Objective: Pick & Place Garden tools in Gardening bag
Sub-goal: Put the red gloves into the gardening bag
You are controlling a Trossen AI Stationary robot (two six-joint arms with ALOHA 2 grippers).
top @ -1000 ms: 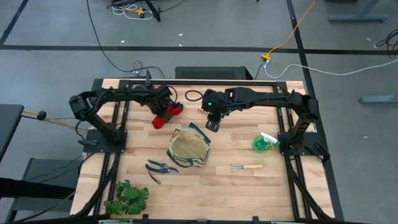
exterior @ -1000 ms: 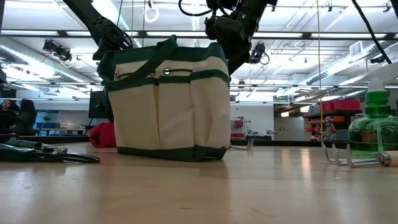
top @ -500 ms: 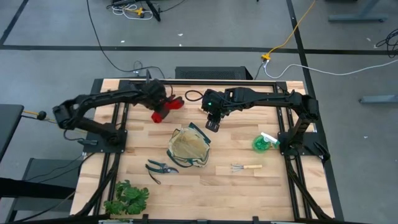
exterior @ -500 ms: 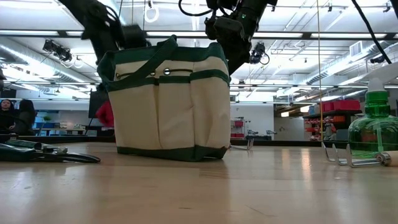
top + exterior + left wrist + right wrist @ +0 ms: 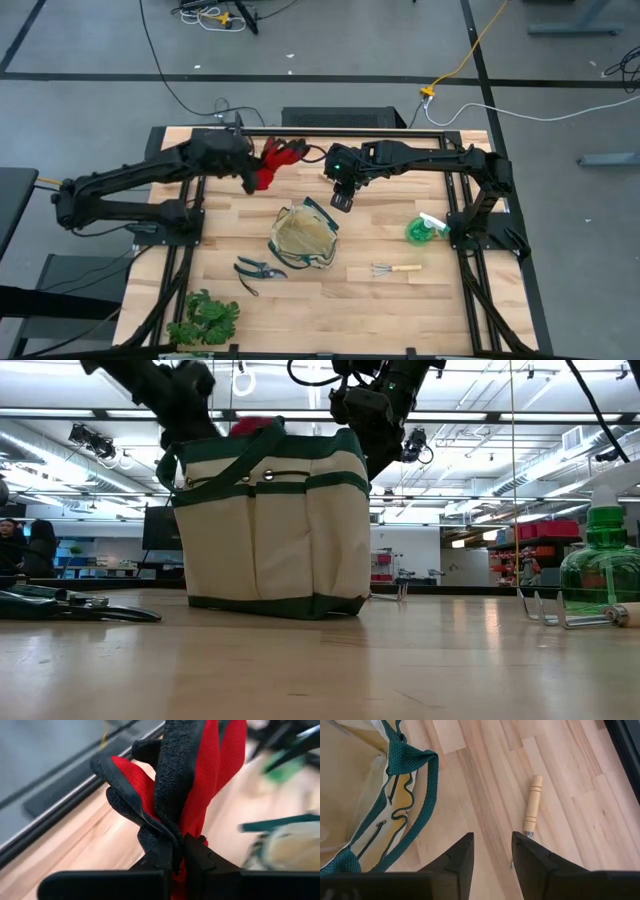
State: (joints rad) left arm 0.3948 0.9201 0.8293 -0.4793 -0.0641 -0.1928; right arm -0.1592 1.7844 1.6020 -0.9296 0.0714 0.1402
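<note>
The left gripper (image 5: 250, 172) is clamped tight on the red-and-black gloves (image 5: 272, 162) and carries them in the air above the far side of the table, close to the gardening bag (image 5: 303, 238) but not yet over its mouth; in the left wrist view the gloves (image 5: 185, 785) are pinched between the 2 dark fingers. The right gripper (image 5: 341, 200) hangs just beyond the bag's far rim with its fingers parted and nothing between them. From above, the bag's interior looks empty, though its folds may hide something. Judging by how things lie, the task is at an early stage: the gloves are in transit, and 3 tools remain on the wood. The pruning shears (image 5: 256, 269) lie near the bag, 1 hand rake (image 5: 396, 268) lies toward the right arm's side, and the green spray bottle (image 5: 426, 228) stands near that arm's base.
</note>
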